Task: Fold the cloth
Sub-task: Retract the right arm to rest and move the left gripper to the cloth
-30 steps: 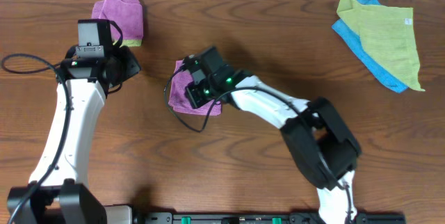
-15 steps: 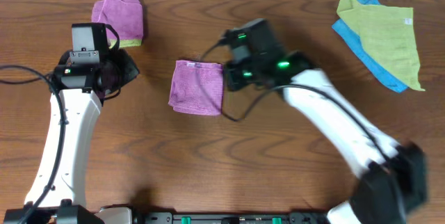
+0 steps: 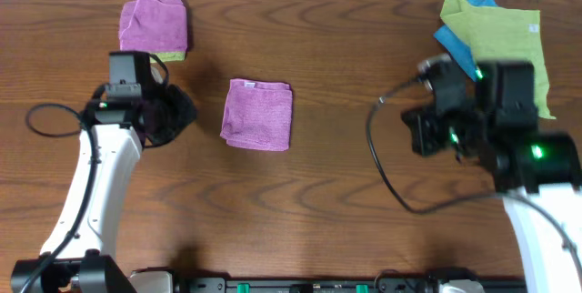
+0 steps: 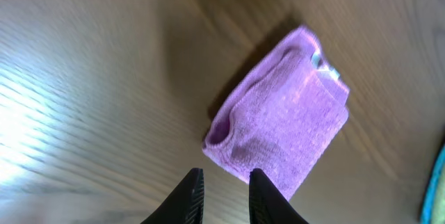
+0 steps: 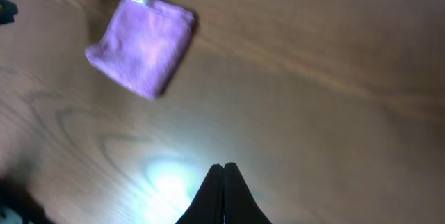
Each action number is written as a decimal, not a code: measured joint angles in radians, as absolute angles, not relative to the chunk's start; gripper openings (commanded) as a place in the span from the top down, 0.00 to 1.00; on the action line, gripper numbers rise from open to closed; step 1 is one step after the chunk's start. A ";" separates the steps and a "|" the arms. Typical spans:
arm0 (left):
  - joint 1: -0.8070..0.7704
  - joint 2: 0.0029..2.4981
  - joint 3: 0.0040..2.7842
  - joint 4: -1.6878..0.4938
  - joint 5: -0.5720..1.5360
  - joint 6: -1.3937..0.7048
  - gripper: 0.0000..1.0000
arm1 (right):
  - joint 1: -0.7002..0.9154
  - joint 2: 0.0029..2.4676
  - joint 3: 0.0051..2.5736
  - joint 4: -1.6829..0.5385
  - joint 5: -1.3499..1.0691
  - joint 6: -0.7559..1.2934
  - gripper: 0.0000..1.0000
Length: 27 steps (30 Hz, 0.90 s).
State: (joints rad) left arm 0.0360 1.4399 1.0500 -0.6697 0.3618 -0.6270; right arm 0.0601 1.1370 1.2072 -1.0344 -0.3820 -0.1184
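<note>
The lilac-purple cloth (image 3: 257, 114) lies folded into a small flat square at the table's middle, its white tag at the top edge. It also shows in the left wrist view (image 4: 285, 116) and the right wrist view (image 5: 141, 42). My left gripper (image 3: 182, 111) hovers just left of the cloth, apart from it, with its fingers (image 4: 224, 175) a little open and empty. My right gripper (image 3: 414, 134) is far to the right of the cloth, with its fingers (image 5: 223, 166) shut on nothing above bare wood.
A second purple cloth wad (image 3: 153, 22) sits at the back left on a yellow-green piece (image 3: 173, 55). A yellow-green cloth (image 3: 505, 43) lies over a blue cloth (image 3: 452, 42) at the back right, just behind my right arm.
My right arm has pulled away from the cloth, far to the right, leaving it folded flat. My left gripper has shifted slightly toward the front and right.
</note>
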 measured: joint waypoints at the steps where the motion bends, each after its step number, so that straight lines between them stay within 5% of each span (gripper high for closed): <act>1: 0.032 1.440 1.032 -0.653 0.376 -0.637 0.74 | 0.039 1.094 1.164 -1.033 -0.393 -0.123 0.98; 9: -0.008 1.440 0.994 -0.616 0.448 -0.713 0.64 | -0.080 0.735 0.904 -1.014 -0.436 -0.115 0.95; 10: -0.019 1.440 0.994 -0.611 0.449 -0.719 0.60 | -0.088 0.697 0.889 -1.006 -0.438 -0.107 0.85; 13: -0.055 1.440 0.992 -0.594 0.448 -0.746 0.49 | -0.094 0.637 0.883 -0.992 -0.432 -0.067 0.03; 27: -0.083 1.440 0.809 -0.394 0.463 -0.862 0.28 | -0.095 0.630 0.881 -0.974 -0.418 -0.004 0.01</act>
State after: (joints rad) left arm -0.0826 1.4399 0.8093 -0.3939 0.4629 -0.8619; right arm -0.0952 0.6300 0.8814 -0.9745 -0.4183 -0.0044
